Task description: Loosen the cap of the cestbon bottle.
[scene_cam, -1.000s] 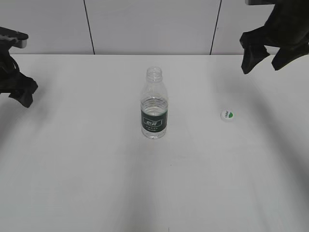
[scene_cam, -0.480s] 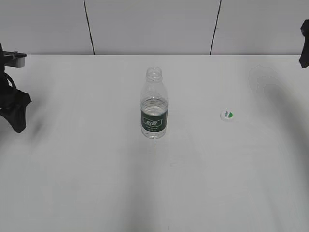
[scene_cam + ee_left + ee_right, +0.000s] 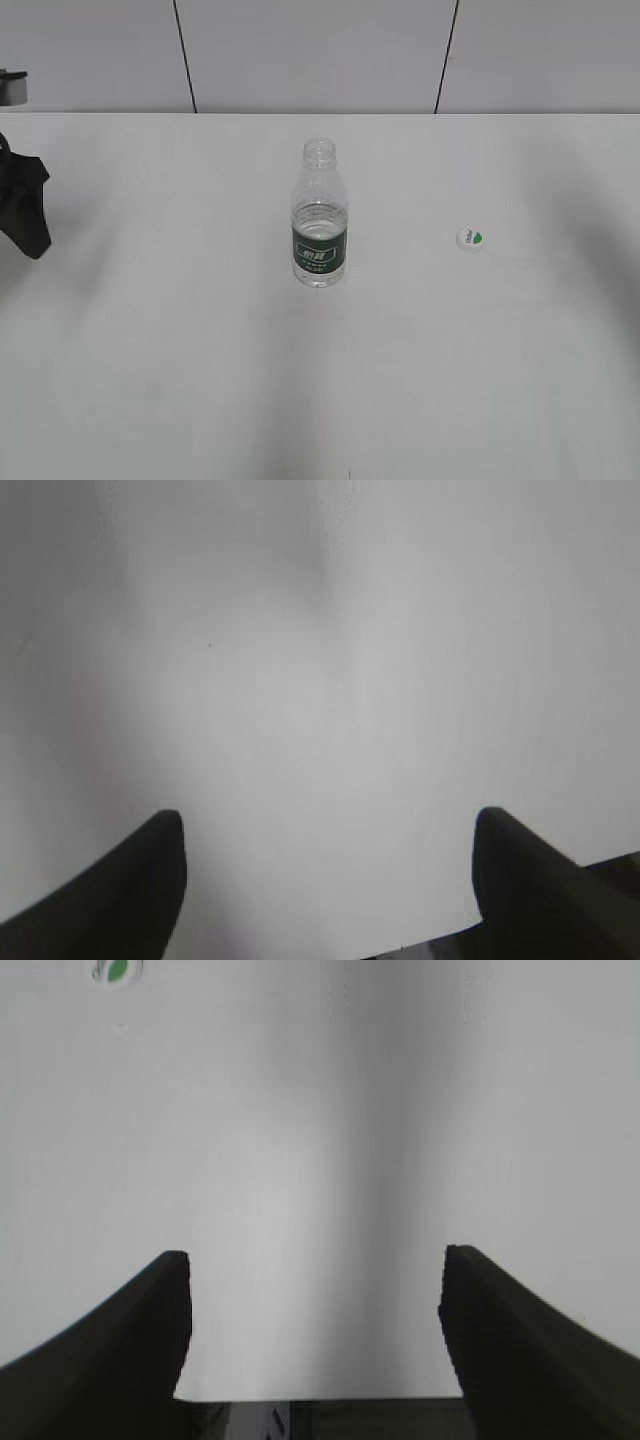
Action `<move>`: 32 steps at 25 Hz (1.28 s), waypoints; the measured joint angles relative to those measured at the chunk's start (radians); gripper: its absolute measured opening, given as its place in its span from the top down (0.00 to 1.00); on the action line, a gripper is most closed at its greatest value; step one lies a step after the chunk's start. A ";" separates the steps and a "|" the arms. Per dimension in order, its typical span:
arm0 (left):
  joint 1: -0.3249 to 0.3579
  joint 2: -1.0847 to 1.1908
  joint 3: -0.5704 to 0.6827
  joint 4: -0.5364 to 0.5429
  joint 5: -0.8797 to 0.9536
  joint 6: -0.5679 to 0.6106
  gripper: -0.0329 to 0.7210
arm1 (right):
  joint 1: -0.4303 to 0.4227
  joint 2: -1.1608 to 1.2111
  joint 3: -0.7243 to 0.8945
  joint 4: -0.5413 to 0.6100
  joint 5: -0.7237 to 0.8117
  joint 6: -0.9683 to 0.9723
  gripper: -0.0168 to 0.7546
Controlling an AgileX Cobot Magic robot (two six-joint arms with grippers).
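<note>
The cestbon bottle (image 3: 320, 215) stands upright in the middle of the white table, its neck bare and open at the top. The cap (image 3: 470, 238) lies on the table to the right of the bottle, well apart from it; it also shows at the top left of the right wrist view (image 3: 116, 969). My left gripper (image 3: 330, 825) is open and empty over bare table; in the exterior view only a dark part of it (image 3: 25, 205) shows at the far left edge. My right gripper (image 3: 315, 1260) is open and empty, out of the exterior view.
The white table (image 3: 320, 380) runs to a panelled wall (image 3: 320, 50) at the back. The table's near edge shows at the bottom of the right wrist view (image 3: 320, 1400).
The right arm has drawn back out of the exterior view to the right. The left gripper has drawn back toward the left edge. Bottle and cap have not moved.
</note>
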 joint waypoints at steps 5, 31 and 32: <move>0.000 -0.169 0.108 -0.002 -0.006 0.000 0.26 | 0.000 -0.190 0.197 -0.001 -0.014 0.000 0.21; 0.000 -0.914 0.699 -0.049 -0.176 0.000 0.26 | 0.000 -0.822 0.603 -0.002 -0.108 0.006 0.21; 0.000 -0.963 0.705 -0.049 -0.170 0.000 0.26 | 0.000 -0.838 0.624 -0.001 -0.108 0.010 0.21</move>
